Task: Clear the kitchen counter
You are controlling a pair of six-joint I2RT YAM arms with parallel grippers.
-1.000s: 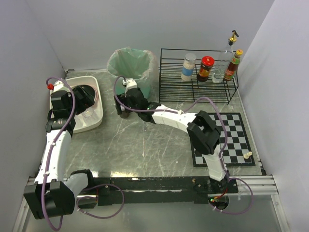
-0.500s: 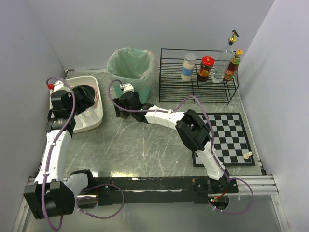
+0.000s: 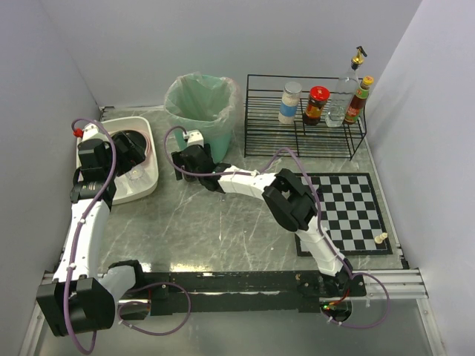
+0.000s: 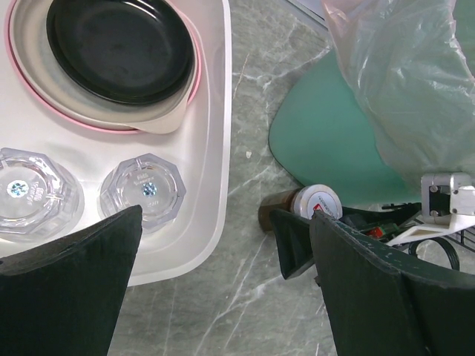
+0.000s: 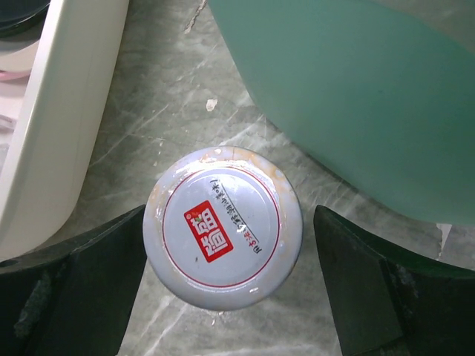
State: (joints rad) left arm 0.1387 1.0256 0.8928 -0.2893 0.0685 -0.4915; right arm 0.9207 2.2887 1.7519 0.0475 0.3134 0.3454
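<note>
The right gripper [image 5: 230,211] is spread wide, with one finger on each side of a jar [image 5: 225,226]. A thin gap shows on the right side, so it is not pinching the jar. The jar stands upright on the kitchen counter [image 3: 223,222], in the far left part, between the white tub [image 4: 211,111] on its left and the green bin [image 5: 356,96] just beyond it. Its pale grey lid has a thin red ring and a red square label with white Chinese characters. Beside the label is a slanted line of small black writing, too small to read. Orange-brown smears mark the rim of the lid.

The left gripper [image 4: 226,215] is also wide open and holds nothing. It hangs over the right edge of the tub and the bare counter beside it. In the tub lie a black bowl [image 4: 119,44] on a pink-rimmed plate [image 4: 159,122] and two clear faceted glasses [image 4: 145,189].

At the far right a black wire rack [image 3: 267,133] holds four bottles and jars, their labels unreadable from above. A checkered mat [image 3: 349,215] lies on the right side of the counter with a small cream piece [image 3: 381,238] at its near corner.
</note>
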